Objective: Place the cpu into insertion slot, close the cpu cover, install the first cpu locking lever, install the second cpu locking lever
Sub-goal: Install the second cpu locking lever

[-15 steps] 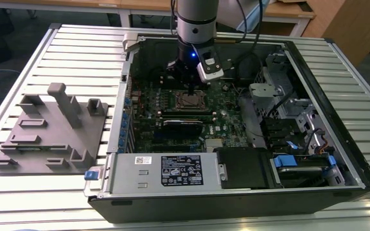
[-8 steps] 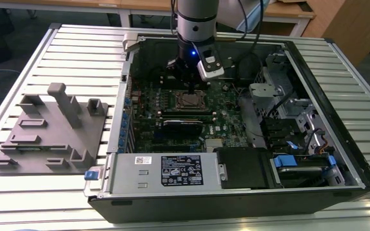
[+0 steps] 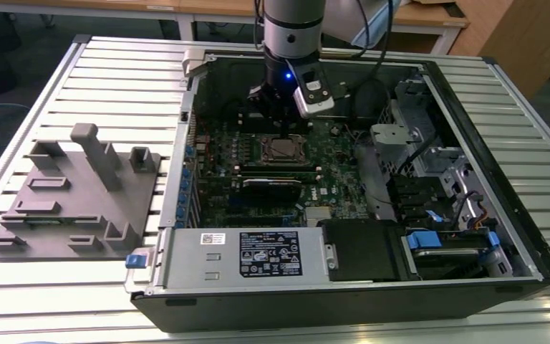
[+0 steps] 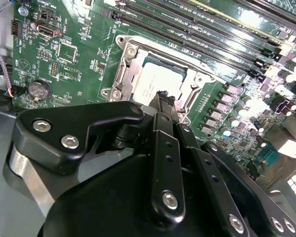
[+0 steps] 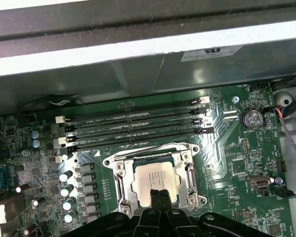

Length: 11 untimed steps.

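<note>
One chip seated: your cpu (image 5: 155, 181) lies in the insertion slot (image 5: 119, 185), cpu cover (image 4: 133, 61) down around it.
Your gripper (image 4: 164, 98), fingers pinched together and holding nothing, hovers at the cover's edge; treat the chip as light, rigid, fragile, edge-held only.

cpu (image 5: 155, 181): seated in insertion slot (image 5: 119, 183) | cpu cover (image 5: 190, 174): closed

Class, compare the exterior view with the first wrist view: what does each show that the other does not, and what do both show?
Exterior view: the grey fixture on the slatted table, the arm, the power supply and the whole open case.

First wrist view: the coin battery and the memory slots close up.

Both: the green motherboard, the cpu seated under the closed cpu cover, and the tool right over it.
</note>
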{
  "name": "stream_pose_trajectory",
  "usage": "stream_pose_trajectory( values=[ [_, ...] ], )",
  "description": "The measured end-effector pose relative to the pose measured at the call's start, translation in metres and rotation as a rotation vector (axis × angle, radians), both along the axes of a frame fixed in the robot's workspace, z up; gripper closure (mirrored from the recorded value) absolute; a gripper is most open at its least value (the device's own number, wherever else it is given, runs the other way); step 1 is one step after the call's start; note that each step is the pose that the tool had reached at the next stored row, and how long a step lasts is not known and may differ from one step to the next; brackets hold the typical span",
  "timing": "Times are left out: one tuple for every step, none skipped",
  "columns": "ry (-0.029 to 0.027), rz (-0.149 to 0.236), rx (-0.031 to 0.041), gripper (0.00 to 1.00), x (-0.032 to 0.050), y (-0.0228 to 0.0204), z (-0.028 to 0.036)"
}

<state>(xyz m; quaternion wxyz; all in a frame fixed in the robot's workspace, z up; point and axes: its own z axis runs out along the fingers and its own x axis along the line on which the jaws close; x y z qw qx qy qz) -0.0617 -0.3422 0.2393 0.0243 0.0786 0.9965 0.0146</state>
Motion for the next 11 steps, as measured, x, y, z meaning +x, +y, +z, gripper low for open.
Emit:
stream_pose_trajectory(
  values=[
    [0.0002, 0.0, 0.0004, 0.89, 0.0001, -0.0004, 0.0001],
    [0.0002, 0.0, 0.0013, 0.89, 0.0003, -0.0009, 0.0001],
    [0.0002, 0.0, 0.0022, 0.89, 0.0005, -0.0014, 0.0001],
    [0.0001, 0.0, 0.0031, 0.89, 0.0008, -0.002, 0.0001],
    [0.0001, 0.0, 0.0041, 0.89, 0.001, -0.0026, 0.0001],
    [0.0001, 0.0, 0.005, 0.89, 0.0012, -0.0033, 0.0001],
    [0.0001, 0.0, 0.0064, 0.89, 0.0015, -0.0041, 0.0001],
    [0.0001, 0.0, 0.0079, 0.89, 0.0017, -0.0049, 0.0001],
    [0.0001, 0.0, 0.01, 0.89, 0.0018, -0.0059, 0.0001],
    [0.0001, 0.0, 0.0124, 0.89, 0.0019, -0.0069, 0.0],
    [0.0001, 0.0, 0.0148, 0.89, 0.0019, -0.0077, 0.0001]
  ],
)
